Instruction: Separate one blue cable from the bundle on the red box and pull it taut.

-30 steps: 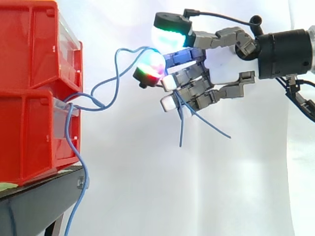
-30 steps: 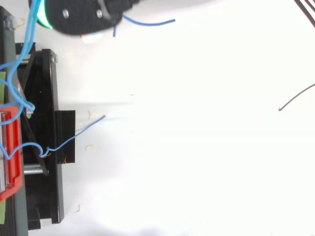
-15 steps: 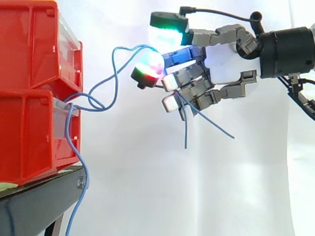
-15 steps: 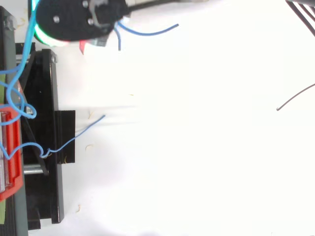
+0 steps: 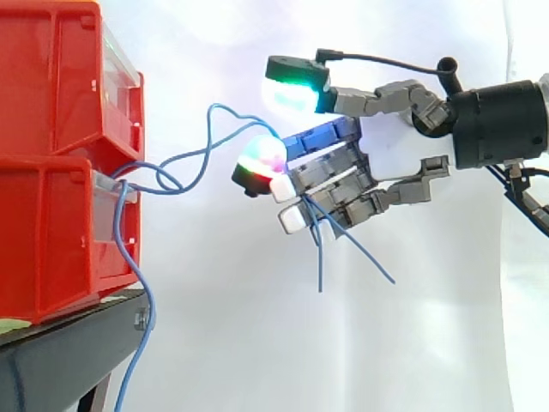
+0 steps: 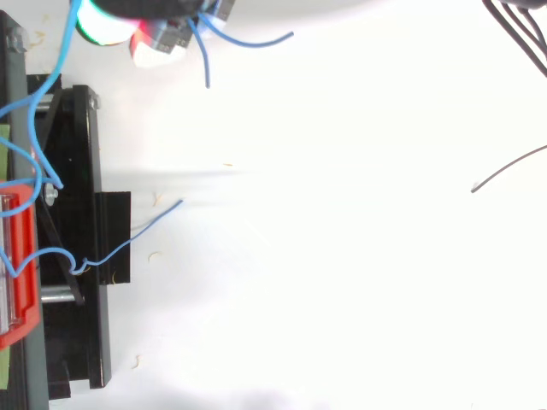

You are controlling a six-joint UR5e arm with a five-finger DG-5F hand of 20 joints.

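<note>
1. The blue cable (image 5: 204,151) leaves the front lip of the lower red bin (image 5: 51,240). It rises to the right in slack, crossing loops and runs into the hand (image 5: 334,172), in the air well right of the bins.
2. The span between bin and hand curves and sags; it is not straight.
3. Two loose ends (image 5: 320,262) come out under the fingers. One hangs straight down and the other slants down to the right.
4. The hand's fingers are curled round the cable, pinching it against the palm side. The thumb, with its green-cyan pad (image 5: 292,90), stands raised above them.
5. A pad glowing red, green and magenta (image 5: 262,159) sits at the left tip of the hand, with white pads (image 5: 292,219) below it.
6. In the top view the hand (image 6: 158,43) is at the far upper edge, the blue ends curling off to its right.
7. Another blue strand (image 5: 147,300) from the same bundle drops from the lower bin past the edge of the black stand (image 5: 60,360).
8. In the top view a further strand (image 6: 154,218) crosses the stand and ends just right of it.
9. An upper red bin (image 5: 51,77) is stacked on the lower one, both on the stand.
10. A white curtain (image 5: 429,343) hangs behind.
</note>
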